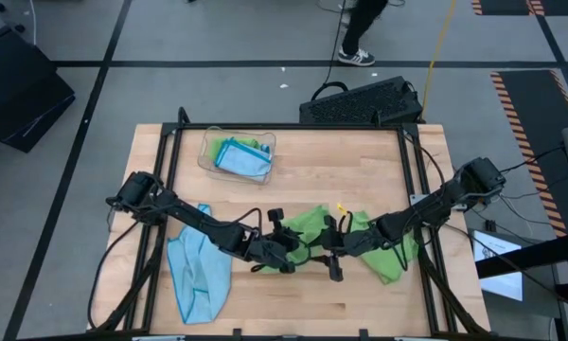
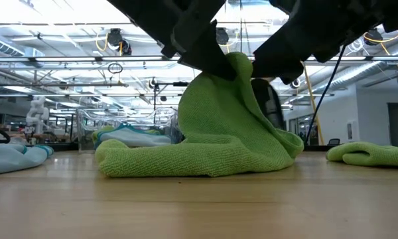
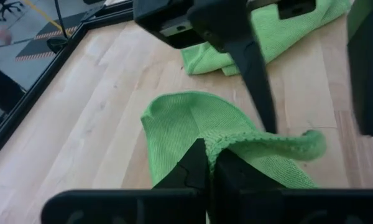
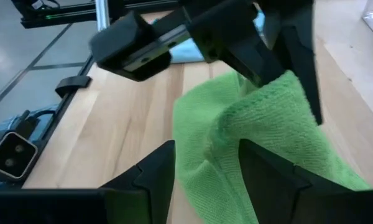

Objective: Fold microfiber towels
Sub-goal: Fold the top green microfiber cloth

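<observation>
Lime green towels: two. One (image 1: 308,230) sits bunched between both claws mid-table, corner peaked upward, pinched by left claw (image 1: 298,254). Right claw (image 1: 329,254) spread, straddling its fold. Second green towel (image 1: 390,248) to the right of right claw. One blue towel (image 1: 199,270) in front of left arm, long axis front-to-back; more blue (image 1: 241,159) in tray (image 1: 208,150).

A wooden table (image 1: 360,161) bears green towels (image 1: 383,248), a blue towel (image 1: 197,270) and a tray (image 1: 208,152).

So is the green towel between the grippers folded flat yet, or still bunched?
Still bunched: the green towel rises in a peak pinched by the left gripper, lower folds on the table.
</observation>
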